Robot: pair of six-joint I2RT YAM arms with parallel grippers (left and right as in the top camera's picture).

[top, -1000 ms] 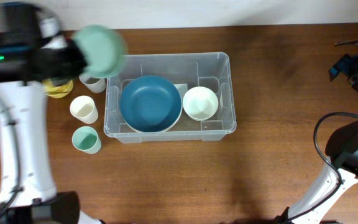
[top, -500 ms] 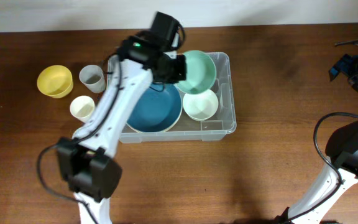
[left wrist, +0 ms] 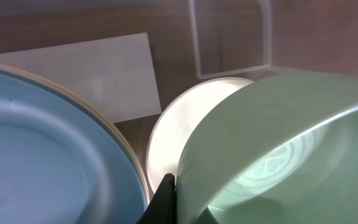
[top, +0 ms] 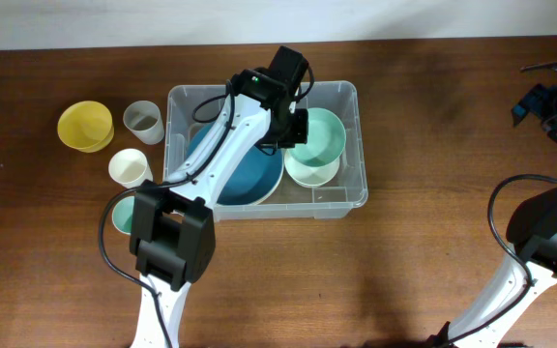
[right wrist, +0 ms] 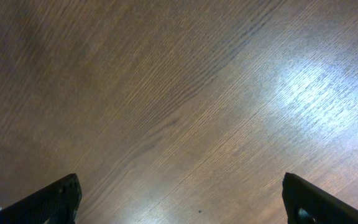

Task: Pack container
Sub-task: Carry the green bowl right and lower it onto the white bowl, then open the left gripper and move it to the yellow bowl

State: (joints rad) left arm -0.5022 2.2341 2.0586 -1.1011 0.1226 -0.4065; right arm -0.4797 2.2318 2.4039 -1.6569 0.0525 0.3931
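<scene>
The clear container (top: 349,95) stands mid-table and holds a big blue bowl (top: 243,182) on the left and a white bowl (top: 309,174) on the right. My left gripper (top: 295,130) reaches into it, shut on the rim of a pale green bowl (top: 321,135) that hangs tilted just above the white bowl. In the left wrist view one dark finger (left wrist: 165,200) presses the green bowl's wall (left wrist: 291,137), with the white bowl (left wrist: 169,140), the blue bowl (left wrist: 42,155) and the white base label (left wrist: 98,74) below. My right gripper (right wrist: 182,200) stands open over bare wood at the far right.
Left of the container sit a yellow bowl (top: 85,126), a grey cup (top: 143,118), a cream cup (top: 130,167) and a teal cup (top: 120,217) partly behind the left arm. The right arm (top: 544,101) rests near the table's right edge.
The left arm swung the green bowl from the left side across the container and lowered it over the white bowl. The right arm stayed still.
</scene>
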